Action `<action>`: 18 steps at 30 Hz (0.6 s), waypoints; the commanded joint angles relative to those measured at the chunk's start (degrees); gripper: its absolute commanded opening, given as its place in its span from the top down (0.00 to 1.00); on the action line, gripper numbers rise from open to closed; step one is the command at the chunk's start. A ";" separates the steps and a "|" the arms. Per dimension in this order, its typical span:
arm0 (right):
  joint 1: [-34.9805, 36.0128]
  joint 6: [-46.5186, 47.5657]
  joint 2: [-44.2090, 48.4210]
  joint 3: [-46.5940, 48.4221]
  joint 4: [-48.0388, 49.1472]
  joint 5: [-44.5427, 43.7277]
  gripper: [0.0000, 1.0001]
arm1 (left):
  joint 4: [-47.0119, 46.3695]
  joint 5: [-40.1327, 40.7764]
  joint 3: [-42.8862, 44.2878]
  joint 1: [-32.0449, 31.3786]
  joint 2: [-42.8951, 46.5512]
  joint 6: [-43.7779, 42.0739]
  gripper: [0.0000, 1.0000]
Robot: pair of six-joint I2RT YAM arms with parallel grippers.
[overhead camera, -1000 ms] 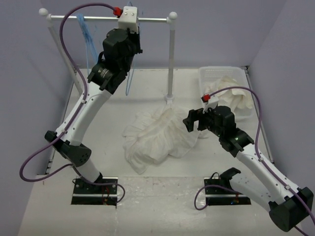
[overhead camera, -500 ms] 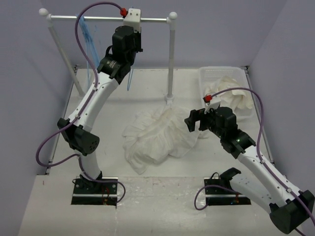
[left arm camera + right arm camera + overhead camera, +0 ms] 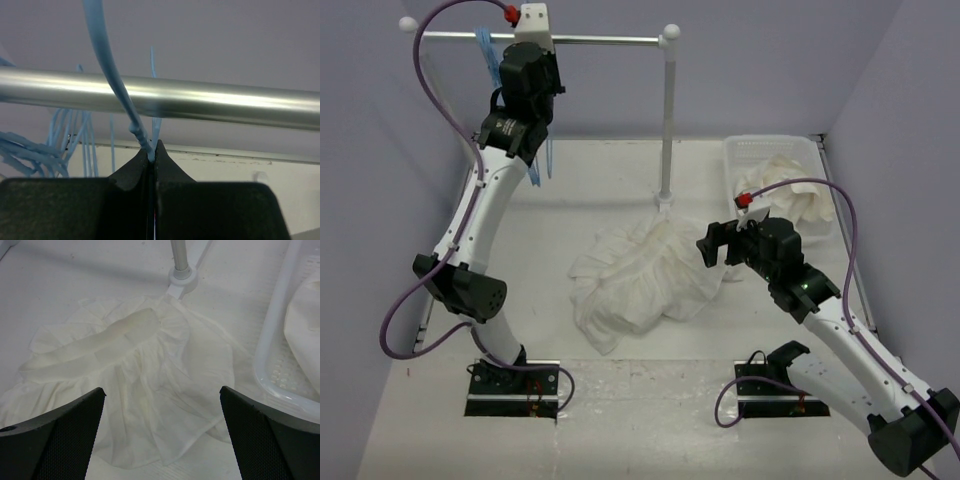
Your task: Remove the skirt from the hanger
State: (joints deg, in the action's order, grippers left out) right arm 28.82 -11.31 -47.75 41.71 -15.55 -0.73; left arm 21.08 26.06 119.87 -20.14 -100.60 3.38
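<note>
Up beside the rack's rail [image 3: 210,100], in the left wrist view, the left tool [image 3: 153,150] is pinching the hanger [image 3: 135,127], its fingers pressed fully together on the light-blue wire just under the rail. More blue hangers [image 3: 35,150] are dangling from the rail further left. Through the right wrist view, the right tool [image 3: 162,390] is standing wide open and gripping nothing, hovering over the skirt [image 3: 125,370], which is lying crumpled on the table [image 3: 75,280] with its waistband facing up, near the foot of the rack's post [image 3: 181,275]. At the right edge, a white plastic basket [image 3: 272,340] is holding an off-white cloth [image 3: 305,325]. From the top external view, the skirt is sprawling mid-table, off the hanger and well apart from the raised left arm at the rail's left part, while the basket is sitting in the far right corner, the cloth filling it, and the right tool is hanging between skirt and basket.
</note>
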 commanded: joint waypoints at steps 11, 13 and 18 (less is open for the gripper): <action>0.01 1.11 0.37 0.65 0.35 -1.82 0.01 | 1.59 -9.63 -3.51 5.90 2.42 2.42 0.93; 0.01 1.03 0.55 0.65 0.08 -1.82 0.01 | 2.29 -8.49 -3.42 5.90 2.51 2.60 0.76; 0.01 0.76 1.34 0.56 -0.27 -1.64 0.01 | 3.97 -10.33 -2.72 5.90 4.53 2.42 0.47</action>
State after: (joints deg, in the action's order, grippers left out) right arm 28.82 -11.07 -47.48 41.71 -15.99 -1.04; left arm 24.88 17.23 116.36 -14.31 -100.01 5.30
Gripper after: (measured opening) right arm 0.990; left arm 0.475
